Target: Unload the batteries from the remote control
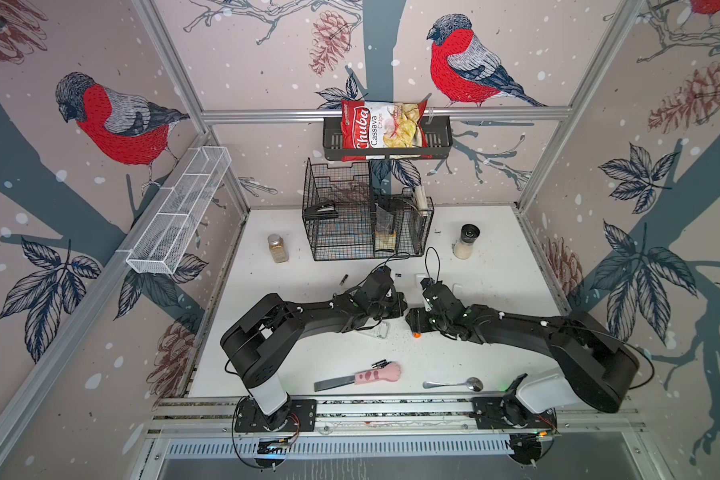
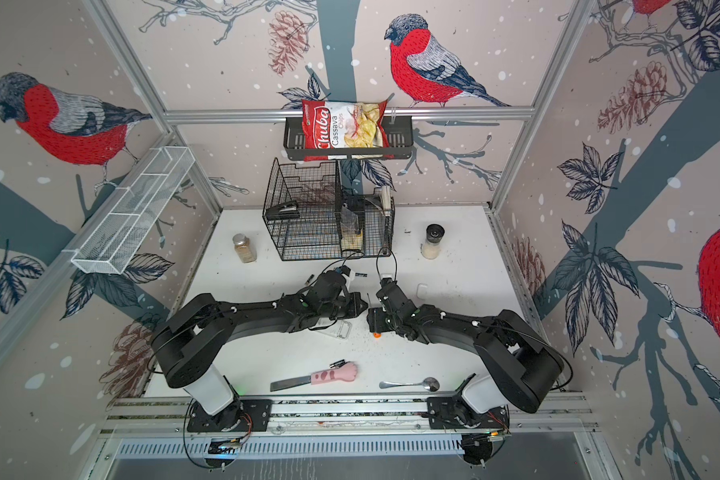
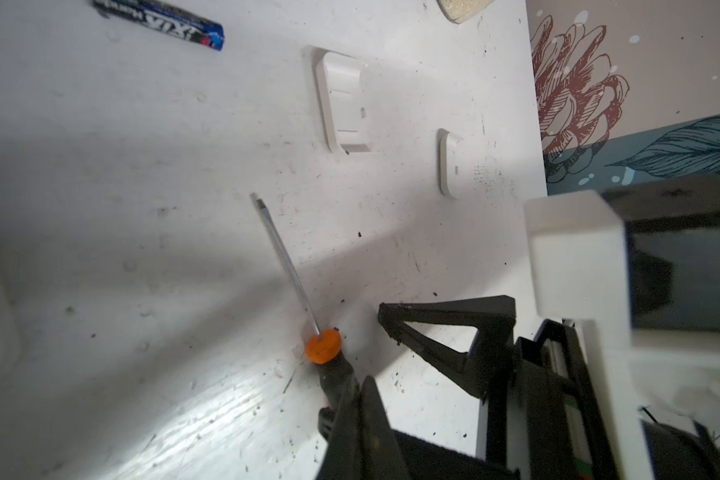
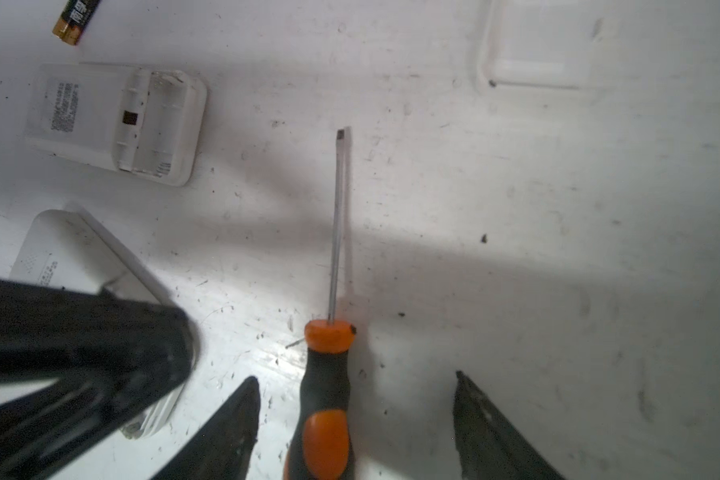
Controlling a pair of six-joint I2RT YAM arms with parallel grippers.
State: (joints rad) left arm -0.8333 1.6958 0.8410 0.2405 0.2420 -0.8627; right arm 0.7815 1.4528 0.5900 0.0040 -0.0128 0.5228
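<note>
Screwdriver (image 4: 327, 374) between spread right pincer (image 4: 355, 377); chips bag (image 1: 381, 129) in wall basket (image 1: 437, 139).

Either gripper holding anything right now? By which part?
Right gripper: nothing; jaws open astride the screwdriver handle. Left gripper: shut in the air by the screwdriver; hold cannot be told.

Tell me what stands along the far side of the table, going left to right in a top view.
brown spice jar → black wire basket → black-capped shaker
</note>
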